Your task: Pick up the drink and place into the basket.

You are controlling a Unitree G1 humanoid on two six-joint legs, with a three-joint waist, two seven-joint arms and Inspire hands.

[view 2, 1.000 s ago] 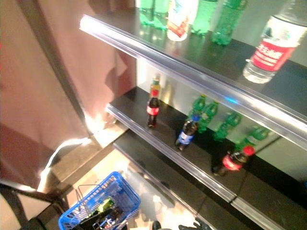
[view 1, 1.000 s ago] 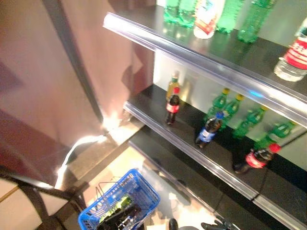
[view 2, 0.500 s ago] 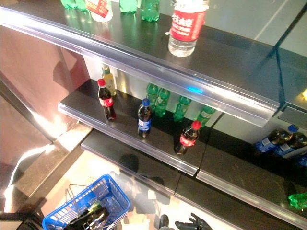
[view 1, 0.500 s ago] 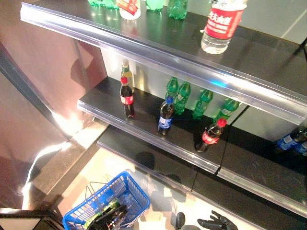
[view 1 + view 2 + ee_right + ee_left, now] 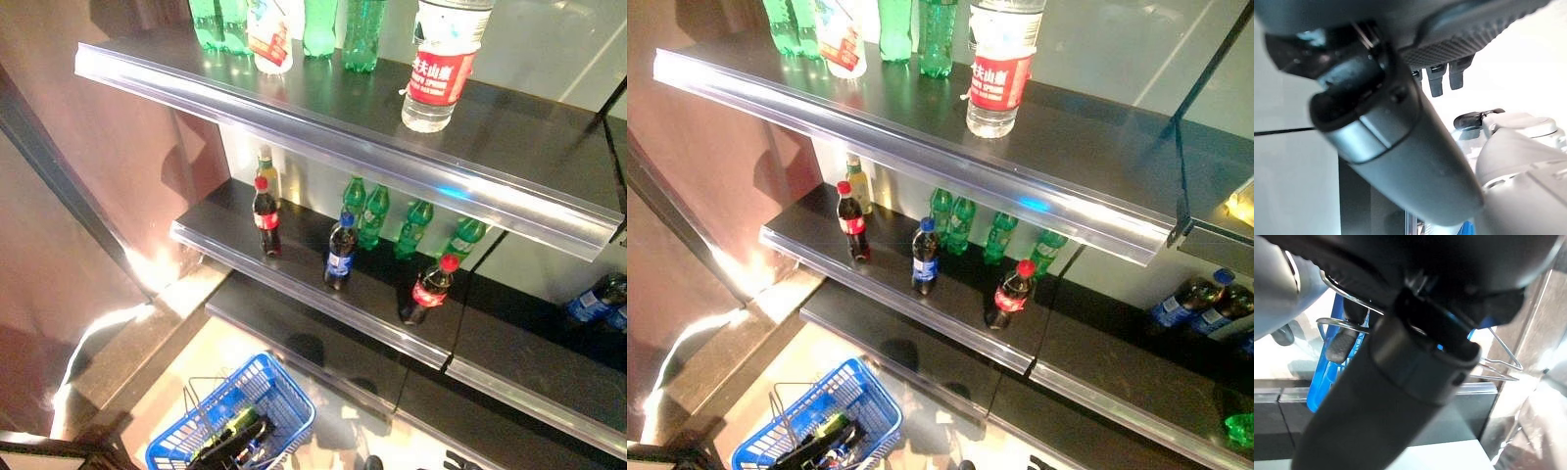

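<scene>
Head views first: the blue plastic basket [image 5: 235, 421] with its open lattice walls is sitting low by the floor, the left hand [image 5: 230, 443] hanging on to its handle. Above it, cola bottles [image 5: 851, 221] and a blue-labelled drink [image 5: 925, 258] are standing upright near the middle shelf's [image 5: 950, 318] shiny clear lip, well apart, with green bottles [image 5: 950, 217] lined up behind.

Left wrist view: fingers [image 5: 1347, 328] are curling around the thin wire handle [image 5: 1498, 362].

Right wrist view: right hand [image 5: 1440, 73] is hanging with fingers relaxed and straight, holding nothing.
</scene>
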